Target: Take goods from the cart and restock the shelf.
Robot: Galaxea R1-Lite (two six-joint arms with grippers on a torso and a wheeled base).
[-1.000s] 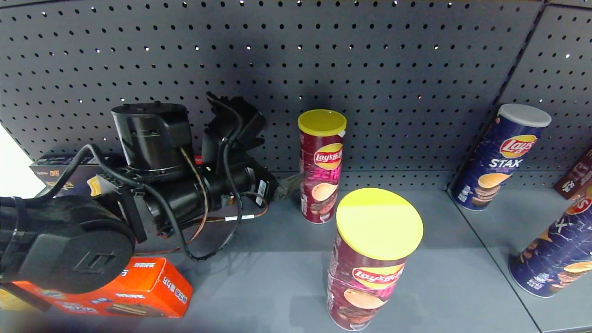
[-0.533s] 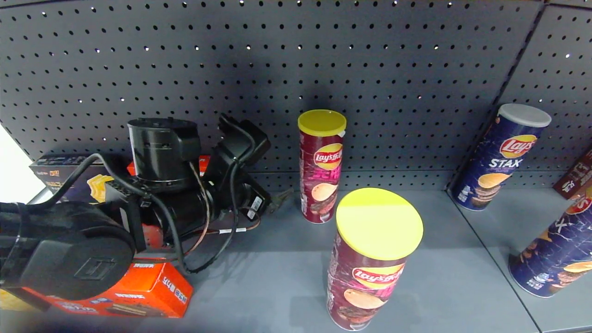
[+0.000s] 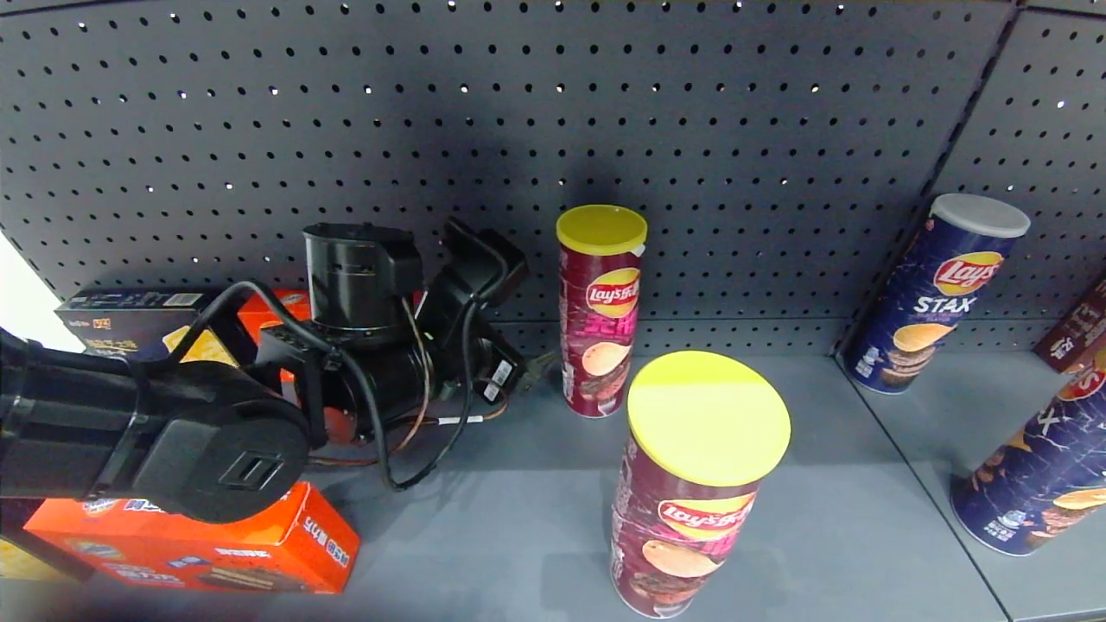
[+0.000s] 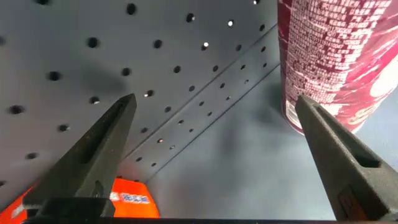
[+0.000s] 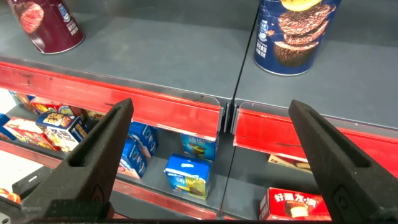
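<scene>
- Low over the grey shelf point(image 3: 484, 518), close to the pegboard back wall point(image 3: 691, 130): left gripper point(image 4: 216, 104), fingers spread wide, nothing between them.
- Just beside that gripper's tips, with a small gap in the head view: rear maroon can point(image 3: 602, 311), yellow lid on, upright against the back wall.
- Nearer the shelf's front edge, slightly to the right and apart from the rear one: front maroon can point(image 3: 691, 492), also upright with a yellow lid.
- Out in front of the shelf, about level with its red front rail point(image 5: 174, 109): right gripper point(image 5: 211, 111), fingers wide apart, empty.
- In the next bay to the right: blue can point(image 3: 937, 294) with a grey lid at the back, and a second blue can point(image 3: 1037, 471) nearer the front, cut off by the picture's edge.
- At the shelf's front left, flat and partly under the left arm: orange box point(image 3: 225, 544).
- Behind it, by the back wall: dark box point(image 3: 112, 315) and another orange carton point(image 3: 276, 311).
- On the lower shelf, from the right wrist: blue packets point(image 5: 189, 174) and a red box point(image 5: 292, 205).
</scene>
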